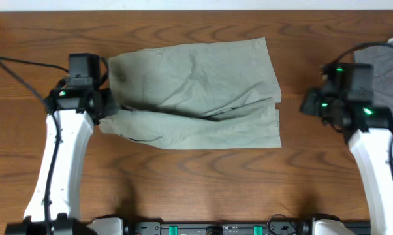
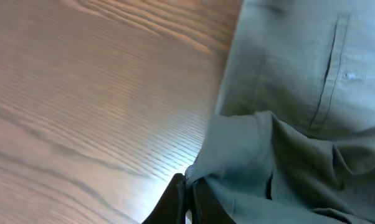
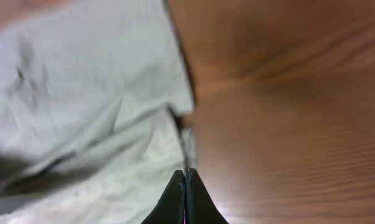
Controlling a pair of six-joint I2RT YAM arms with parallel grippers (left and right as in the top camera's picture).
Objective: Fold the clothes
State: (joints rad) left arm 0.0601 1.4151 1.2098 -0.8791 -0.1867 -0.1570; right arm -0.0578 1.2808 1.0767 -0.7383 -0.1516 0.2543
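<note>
Shorts (image 1: 203, 91) lie mid-tabletop (image 1: 183, 189), long axis left to right. My left end effector (image 2: 185, 186), pressed together, sits at the waistband end; my right end effector (image 3: 186, 183), also pressed together, empty, hangs just off the leg hems.

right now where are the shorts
In the overhead view the shorts lie spread mid-table between the two arms, waistband end at the left gripper, leg hems toward the right gripper.

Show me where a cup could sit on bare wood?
Roomiest: the brown wooden table in front of the pale khaki-green cotton shorts, between the white left arm and right arm. Crowded: far right corner, by the grey garment.
</note>
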